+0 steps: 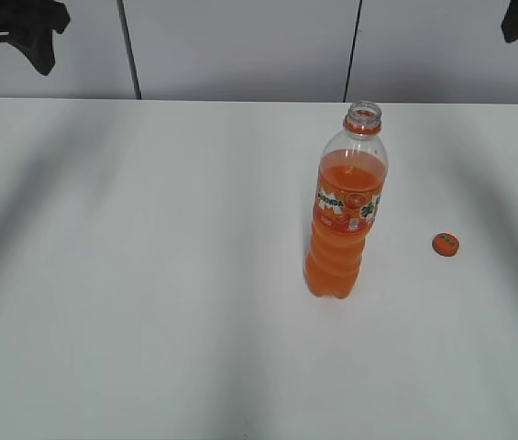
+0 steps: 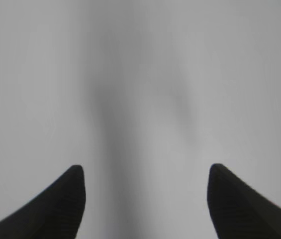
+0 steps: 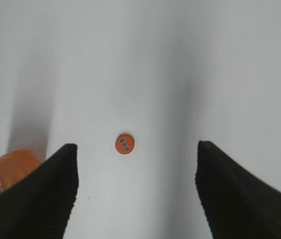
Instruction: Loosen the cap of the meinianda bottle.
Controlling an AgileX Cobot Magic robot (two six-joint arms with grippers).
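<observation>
The meinianda bottle (image 1: 344, 211) stands upright on the white table, right of centre, with its mouth open and uncapped. Its label edge shows at the lower left of the right wrist view (image 3: 3, 172). The small orange cap (image 1: 446, 244) lies flat on the table to the bottle's right, apart from it; it also shows in the right wrist view (image 3: 125, 144). My left gripper (image 2: 145, 172) is open and empty, high over bare table. My right gripper (image 3: 136, 149) is open and empty, high above the cap. In the exterior view both arms show only as dark parts at the top corners.
The white table (image 1: 148, 275) ends at its far edge against a pale panelled wall (image 1: 240, 46). Soft arm shadows cross the tabletop.
</observation>
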